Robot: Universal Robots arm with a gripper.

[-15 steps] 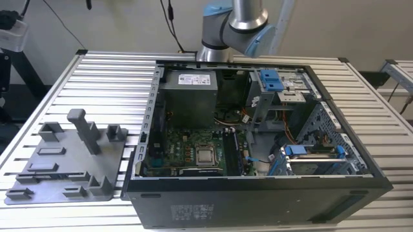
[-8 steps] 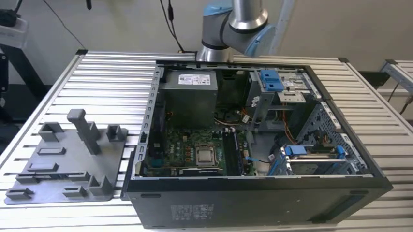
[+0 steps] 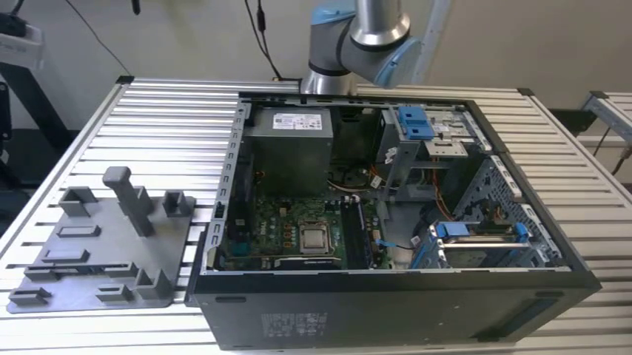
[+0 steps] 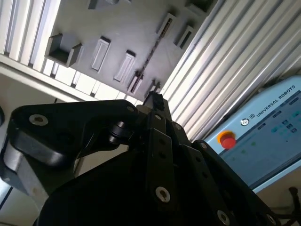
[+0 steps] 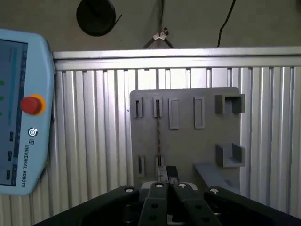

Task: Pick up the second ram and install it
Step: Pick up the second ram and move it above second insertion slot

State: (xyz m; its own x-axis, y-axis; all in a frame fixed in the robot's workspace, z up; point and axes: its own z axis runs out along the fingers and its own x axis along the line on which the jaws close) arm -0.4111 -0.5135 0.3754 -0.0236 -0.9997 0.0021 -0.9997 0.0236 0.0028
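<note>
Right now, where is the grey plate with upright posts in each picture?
Exterior view: the grey fixture plate lies at the exterior view's left, beside the computer case.
First wrist view: the plate lies ahead of the gripper.
Second wrist view: the plate lies past the gripper.
Shared landmark: the slatted table beneath it.

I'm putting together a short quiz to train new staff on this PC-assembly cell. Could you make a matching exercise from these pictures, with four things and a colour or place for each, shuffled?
Things:
1. second ram
2. button on the teach pendant
3. drive bracket in the computer case
4. power-supply box

Descriptions:
A. blue
B. grey
C. red
D. thin and dark, on the fixture plate between two slots

Pairs: 1-D, 2-C, 3-A, 4-B.
</note>
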